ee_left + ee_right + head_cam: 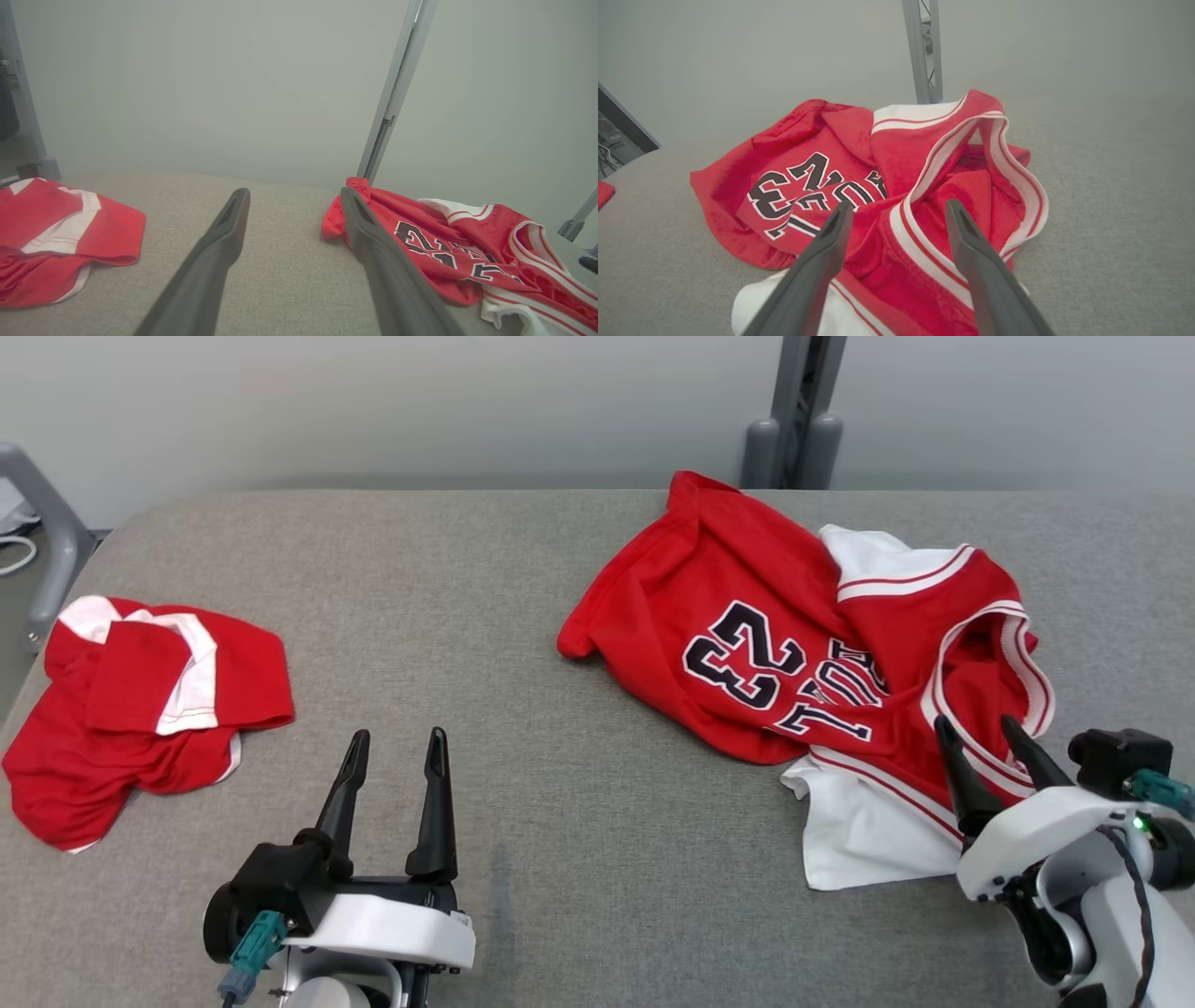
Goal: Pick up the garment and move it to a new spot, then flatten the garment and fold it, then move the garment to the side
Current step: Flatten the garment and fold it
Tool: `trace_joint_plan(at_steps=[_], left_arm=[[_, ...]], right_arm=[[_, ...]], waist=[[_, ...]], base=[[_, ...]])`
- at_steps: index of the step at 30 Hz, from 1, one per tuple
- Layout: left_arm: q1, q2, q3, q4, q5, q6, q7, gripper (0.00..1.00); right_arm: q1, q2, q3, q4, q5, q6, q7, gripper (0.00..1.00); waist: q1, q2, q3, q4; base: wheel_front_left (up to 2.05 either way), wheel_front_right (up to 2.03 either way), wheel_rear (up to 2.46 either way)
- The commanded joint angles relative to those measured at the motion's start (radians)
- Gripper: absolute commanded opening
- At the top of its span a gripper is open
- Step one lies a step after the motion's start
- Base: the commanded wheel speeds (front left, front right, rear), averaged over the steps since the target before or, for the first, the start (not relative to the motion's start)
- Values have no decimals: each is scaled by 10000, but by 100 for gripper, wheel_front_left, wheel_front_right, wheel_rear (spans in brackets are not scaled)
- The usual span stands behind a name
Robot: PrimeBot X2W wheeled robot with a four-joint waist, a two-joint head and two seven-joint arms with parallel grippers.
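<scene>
1. Red basketball jersey [803, 653] with white trim and a dark "23", crumpled in a heap on the right half of the grey fabric tabletop [523, 616]; a white part poking out at the near edge of the heap.
2. Right gripper [977, 723]: spread wide, holding nothing, fingers pointing over the near right edge of the jersey, by the striped red-and-white band. In the right wrist view, fingertips over the cloth; touching or not, cannot tell.
3. Left gripper [398, 737]: likewise spread wide and empty, over bare tabletop between the two heaps, well apart from the jersey.
4. Second red-and-white garment [140, 709] bunched up at the far left edge of the tabletop, well apart from the jersey.
5. Grey metal post [798, 420] upright behind the tabletop's far edge, just beyond the jersey's far corner, against a pale wall [373, 411].
</scene>
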Motion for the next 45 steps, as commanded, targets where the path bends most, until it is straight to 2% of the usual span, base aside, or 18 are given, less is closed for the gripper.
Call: trace_joint_plan(at_steps=[1, 10, 11, 12, 13, 17, 26, 33, 39, 40, 41, 42, 45], left_arm=[[-203, 42, -19, 9, -34, 1, -38, 100], [-349, 43, -206, 20, -175, 69, -36, 100], [-357, 42, -215, 31, -174, 69, -36, 100], [-360, 43, -216, 42, -165, 72, -36, 100], [-358, 42, -216, 47, -160, 75, -36, 100], [-377, 40, -185, 58, -163, 63, -36, 100], [-421, 43, -198, 0, -87, 154, -37, 100], [-563, 43, -275, -24, -62, 76, -37, 100], [-668, 43, -277, 18, -9, 10, -37, 100], [-689, 42, -262, 24, -5, 4, -37, 100], [-703, 42, -255, 42, 25, -5, -37, 100], [-712, 42, -246, 49, 54, -7, -37, 100], [-683, 43, -213, 76, 78, 0, -37, 100]], right_arm=[[-272, -235, 70, 157, 9, -3, 143, 100], [-1061, -746, 450, 1431, 150, -3, 883, 100], [-1085, -685, 531, 1565, 383, -3, 1104, 95], [-1116, -692, 642, 1586, 535, -3, 1201, 5], [-1143, -767, 711, 1590, 678, -3, 1272, 0], [-1169, -983, 887, 1633, 756, -5, 1126, 0], [-1595, -1641, 0, 1622, 589, -5, 473, 0], [-2251, -2433, -974, 1814, -136, -3, 588, 0], [-2768, -2764, -1044, 2487, -674, -5, 992, 0], [-2863, -2814, -1080, 2661, -773, -5, 995, 19], [-2932, -2906, -1084, 2795, -986, -5, 878, 76], [-3015, -2942, -1186, 3016, -1170, -6, 788, 100], [-3225, -2463, -1464, 3358, -1399, -3, 330, 100]], waist=[[0, -1, 132, 187], [0, -1, 551, 801], [0, -1, 566, 839], [0, -1, 572, 868], [0, -1, 576, 889], [0, -1, 586, 907], [0, -1, 530, 577], [0, -1, 703, 442], [0, -1, 903, 463], [0, -1, 929, 457], [0, -1, 951, 450], [0, -1, 960, 439], [0, -1, 911, 363]], base=[[0, 0, 0], [0, 0, 0], [0, 0, 0], [0, 0, 0], [0, 0, 0], [0, 0, 0], [0, 0, 0], [0, 0, 0], [0, 0, 0], [0, 0, 0], [0, 0, 0], [0, 0, 0], [0, 0, 0]])
